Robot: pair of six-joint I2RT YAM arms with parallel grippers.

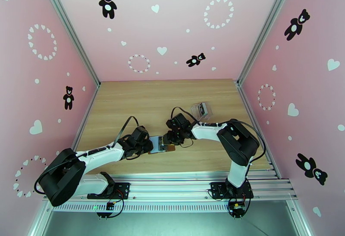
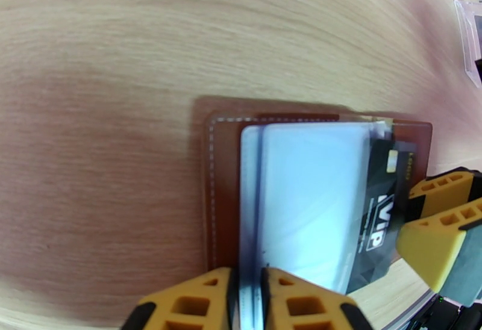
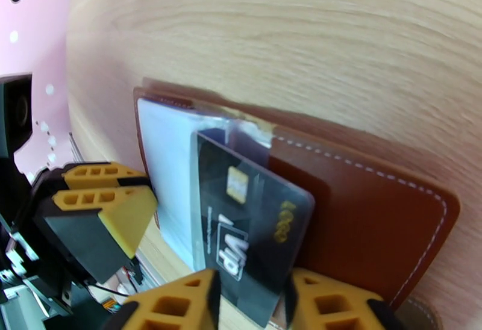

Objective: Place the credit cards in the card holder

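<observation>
The brown card holder [image 1: 160, 144] lies open on the wooden table between the two arms. My left gripper [image 2: 247, 280] is shut on the edge of its pale see-through pockets [image 2: 307, 199], holding them up off the brown leather [image 2: 223, 174]. A black credit card [image 3: 253, 223] marked VIP sits partly inside a pocket, its free end sticking out toward my right gripper [image 3: 253, 292]. That gripper is open, a finger on either side of the card's end with gaps showing. In the left wrist view the card [image 2: 379, 205] lies just left of the right gripper's fingers [image 2: 437, 247].
A clear plastic case [image 1: 202, 110] stands behind the right gripper, toward the back right of the table. Pink walls close in the table on three sides. Bare wood lies beyond the card holder [image 3: 361, 217].
</observation>
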